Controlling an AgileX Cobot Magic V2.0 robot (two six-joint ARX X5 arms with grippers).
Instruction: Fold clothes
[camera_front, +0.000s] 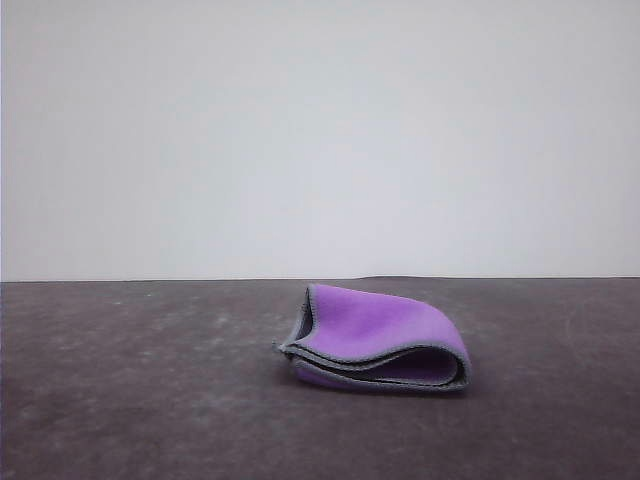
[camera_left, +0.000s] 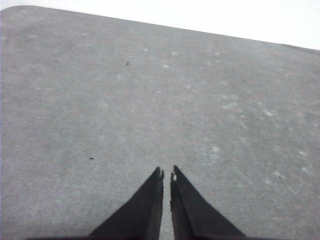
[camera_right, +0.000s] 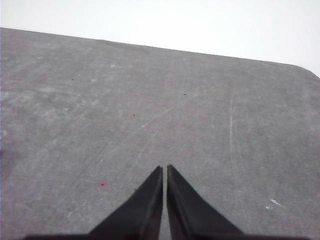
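You have the cloth (camera_front: 375, 338) lying on the dark grey surface (camera_front: 120, 400), a little right of centre in the front view, already doubled over with purple outward and the light grey hem showing in stacked layers along its near edge. Judging by those layers, the folding looks largely done; what remains is likely a final tidy or a clean finish.

Your left end effector (camera_left: 166, 173) is closed, its tips nearly touching, with nothing between them, above bare surface. Your right end effector (camera_right: 164, 168) is likewise closed and empty over bare surface.

If you judge another fold is needed, open an end effector fully before you descend, and approach the loose hem edges rather than the rounded fold on the right side, which will spring back. Pinch all layers together, since a soft cloth like this will probably slip and fan apart if you catch only the top one. Lift low, carry across evenly, and press flat before releasing.
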